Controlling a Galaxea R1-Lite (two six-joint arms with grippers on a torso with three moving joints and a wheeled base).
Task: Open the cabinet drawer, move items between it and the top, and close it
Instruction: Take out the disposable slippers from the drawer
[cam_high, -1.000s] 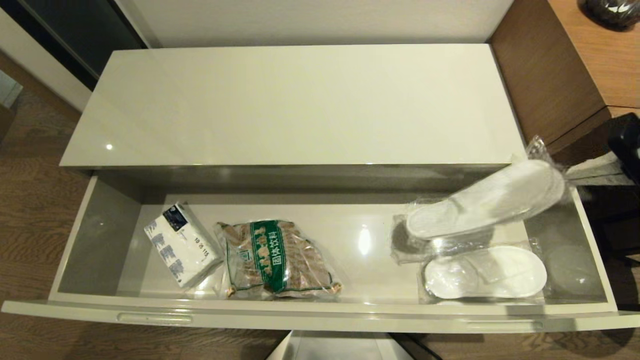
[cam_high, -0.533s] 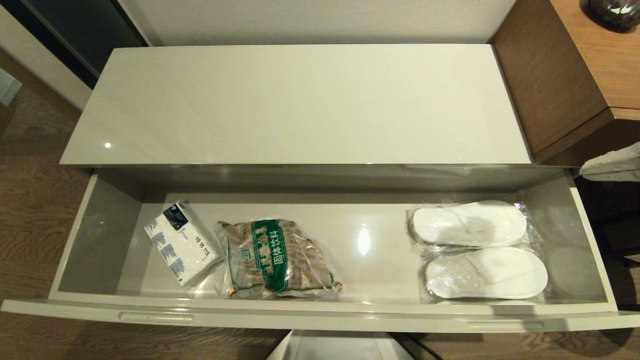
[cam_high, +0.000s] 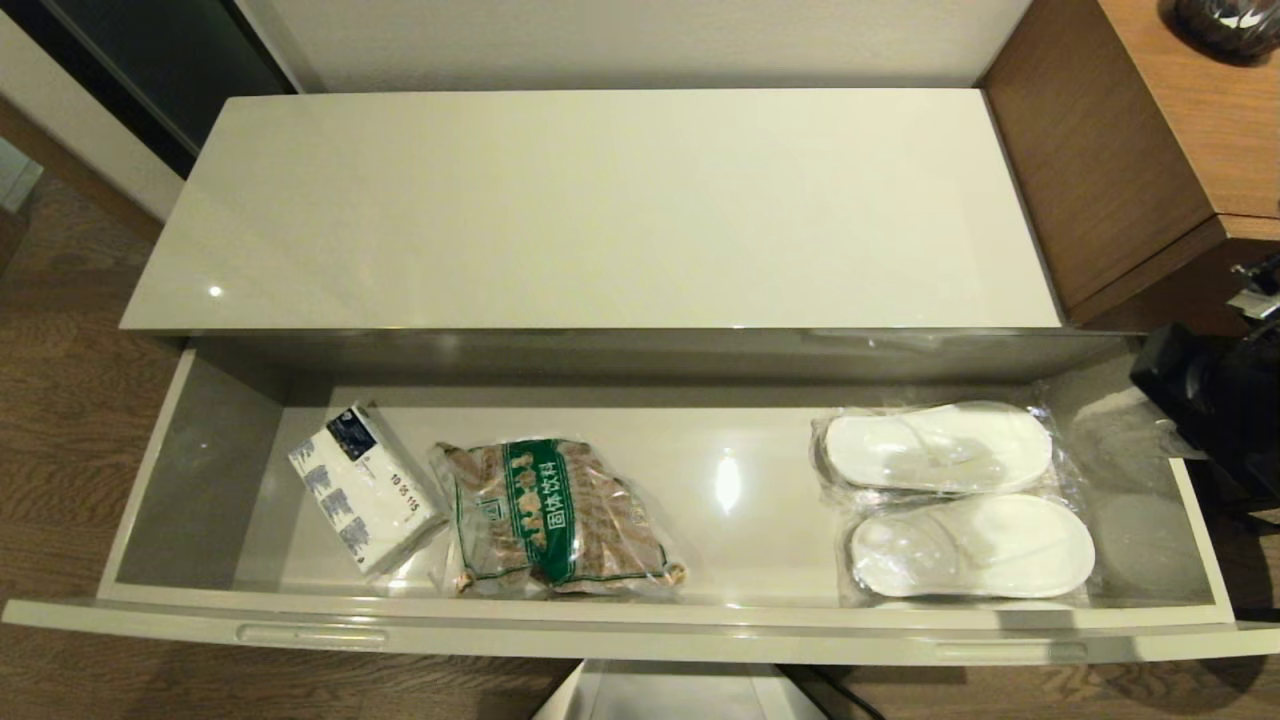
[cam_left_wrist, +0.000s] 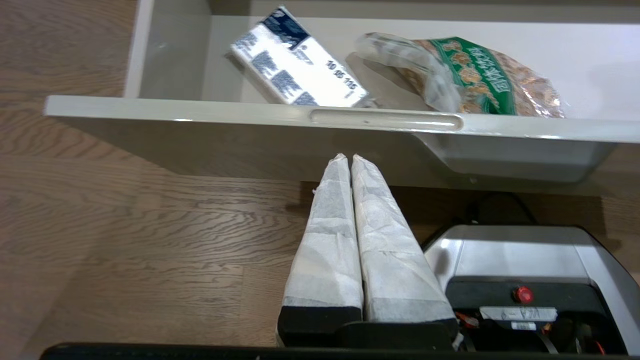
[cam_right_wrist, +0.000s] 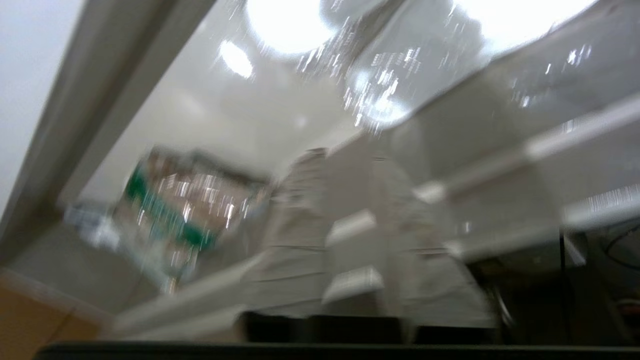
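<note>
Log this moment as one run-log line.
drawer: open | slippers: both inside, right end | top: bare | right gripper: at drawer's right end | left gripper: parked, shut

A second ago the far slipper hung tilted over the drawer's right end; it now lies flat beside the near slipper, released.

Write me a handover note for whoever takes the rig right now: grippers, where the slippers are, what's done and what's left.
Left gripper: shut, empty, parked below the drawer front.
Right gripper: holds nothing, by the drawer's right end; its fingers look slightly apart, but that view is blurred.
Cabinet drawer: fully open.
Both bagged slippers lie side by side at its right end; tissue pack and snack bag lie at its left.
The top carries nothing.
Left: close the drawer.
</note>
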